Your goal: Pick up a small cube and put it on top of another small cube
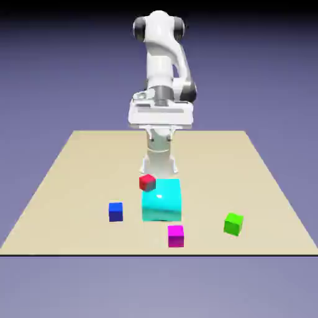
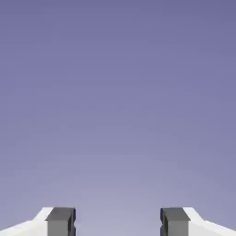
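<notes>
White Franka Panda arm (image 1: 163, 74), largest, stands at twelve o'clock, its two-finger gripper (image 2: 118, 221) spread wide around nothing but backdrop, no writing legible anywhere. Around the big cyan block (image 1: 162, 202), the small bright green cube (image 1: 233, 224) sits at four o'clock, the small dark blue cube (image 1: 116, 212) near eight.

No readable text, labels, brands, numbers or signs in either view; nothing legible stands on anything shown.
</notes>
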Robot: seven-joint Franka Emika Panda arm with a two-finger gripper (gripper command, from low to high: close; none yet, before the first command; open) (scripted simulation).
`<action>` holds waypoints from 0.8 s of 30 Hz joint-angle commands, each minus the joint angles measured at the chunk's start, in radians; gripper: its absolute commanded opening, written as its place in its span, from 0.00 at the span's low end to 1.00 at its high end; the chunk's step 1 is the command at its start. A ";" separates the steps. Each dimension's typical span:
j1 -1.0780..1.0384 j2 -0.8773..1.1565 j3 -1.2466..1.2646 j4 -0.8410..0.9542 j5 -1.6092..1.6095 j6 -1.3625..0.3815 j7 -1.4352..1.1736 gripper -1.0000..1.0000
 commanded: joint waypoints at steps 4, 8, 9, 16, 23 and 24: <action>0.040 0.126 -0.013 0.046 -0.174 0.066 0.081 0.50; 0.080 0.253 -0.025 0.092 -0.348 0.132 0.162 0.50; 0.090 0.284 -0.028 0.104 -0.391 0.149 0.182 0.50; 0.159 0.506 -0.050 0.184 -0.696 0.264 0.324 0.50; 0.229 0.727 -0.072 0.265 -1.000 0.380 0.465 0.50; 0.239 0.758 -0.075 0.276 -1.044 0.397 0.486 0.50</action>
